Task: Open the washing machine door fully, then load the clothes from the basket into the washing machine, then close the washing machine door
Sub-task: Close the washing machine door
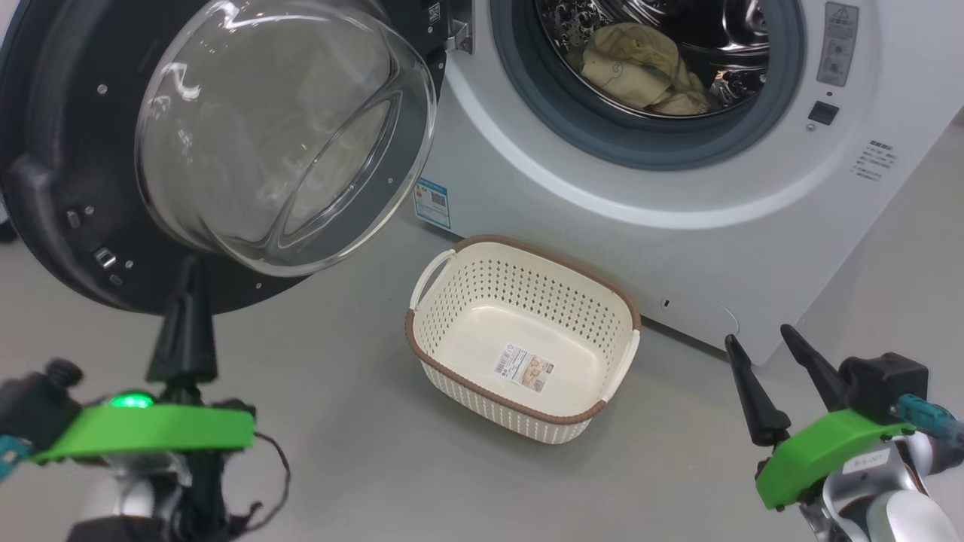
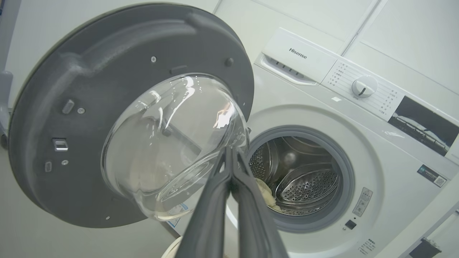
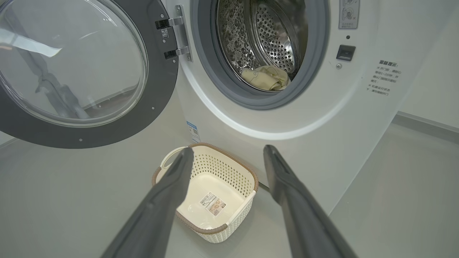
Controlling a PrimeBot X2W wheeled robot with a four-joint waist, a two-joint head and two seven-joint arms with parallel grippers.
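The left hand [image 1: 190, 272] is clenched, its two dark fingers pressed tip to tip with nothing between them. It rises at the lower left of the head view, just under the washing machine door [image 1: 45, 158]. In the left wrist view its tips line up with the lip of the door's glass bowl [image 2: 172, 143], but I cannot tell whether they touch it. The right hand [image 1: 759, 336] is released, fingers spread and holding nothing, above the floor [image 1: 339, 436] near the lower right corner of the washing machine [image 1: 602, 203].

The door stands wide open to the left on its hinge, with the bowl side facing out. The clothes [image 1: 640, 71] lie bunched in the bottom of the steel drum, behind the grey gasket. The basket [image 1: 489, 301] stands on the floor just before the machine's lower front, below the drum mouth, its label sticker showing.
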